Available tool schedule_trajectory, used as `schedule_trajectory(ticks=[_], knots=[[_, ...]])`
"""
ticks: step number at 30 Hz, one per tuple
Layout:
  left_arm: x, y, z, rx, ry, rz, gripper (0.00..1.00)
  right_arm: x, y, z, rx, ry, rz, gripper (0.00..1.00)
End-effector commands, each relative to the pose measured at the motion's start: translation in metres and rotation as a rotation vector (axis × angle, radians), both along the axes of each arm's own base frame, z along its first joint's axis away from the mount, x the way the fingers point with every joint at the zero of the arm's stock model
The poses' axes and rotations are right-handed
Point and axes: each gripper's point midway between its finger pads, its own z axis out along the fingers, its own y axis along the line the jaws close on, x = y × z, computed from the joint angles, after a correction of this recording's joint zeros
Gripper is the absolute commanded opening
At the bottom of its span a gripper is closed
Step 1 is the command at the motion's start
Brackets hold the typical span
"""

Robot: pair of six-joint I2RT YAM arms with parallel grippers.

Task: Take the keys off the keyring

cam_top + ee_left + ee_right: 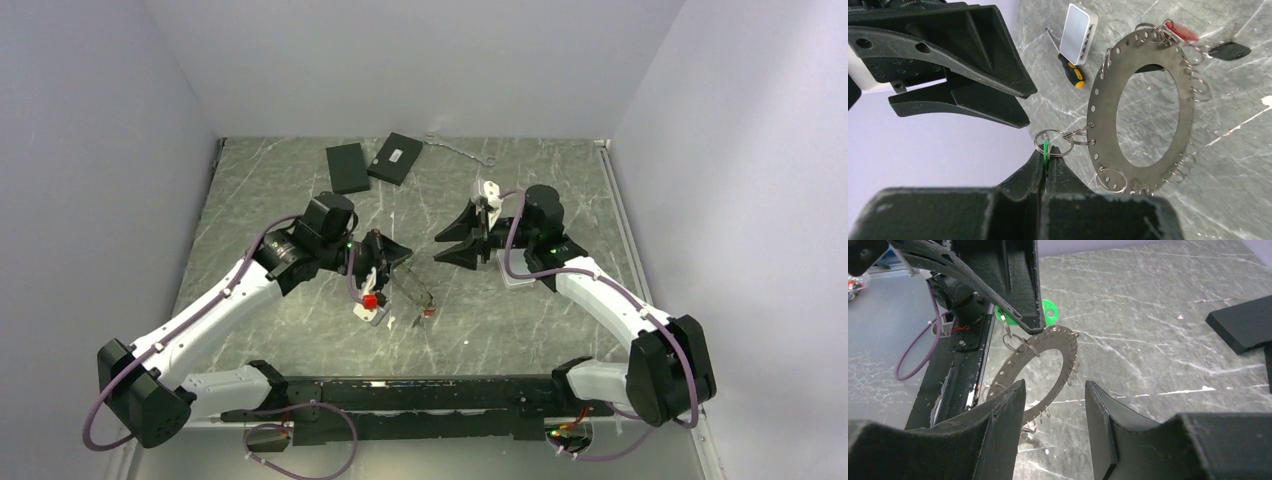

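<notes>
My left gripper is shut on a green key, whose small split ring links to the keyring, a large flat grey ring that hangs tilted from it. A red key and a black key hang at the ring's far edge, near the table. In the top view the left gripper holds the ring above the red key. My right gripper is open and empty, facing the left one a short way off. In the right wrist view the open right gripper frames the ring and the green key.
Two flat black boxes and a thin silver wrench lie at the back. A white box and a yellow-and-black screwdriver lie beyond the ring, near the right arm. Several empty split rings fringe the keyring.
</notes>
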Motion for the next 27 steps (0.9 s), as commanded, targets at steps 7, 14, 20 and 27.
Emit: schedule_trajectory(ticks=[7, 14, 20, 27], knots=[[-0.012, -0.018, 0.044, -0.2, -0.248, -0.148, 0.0, -0.025, 0.012, 0.02, 0.019, -0.121, 0.151, 0.34], [-0.021, -0.021, 0.047, -0.221, -0.251, -0.204, 0.0, -0.02, 0.023, 0.011, 0.023, -0.116, 0.117, 0.35], [-0.026, -0.021, 0.045, -0.223, -0.251, -0.227, 0.0, -0.034, 0.023, 0.017, 0.075, -0.082, 0.17, 0.35], [-0.024, -0.021, 0.051, -0.232, -0.253, -0.214, 0.0, -0.052, 0.023, 0.021, 0.1, -0.065, 0.25, 0.29]])
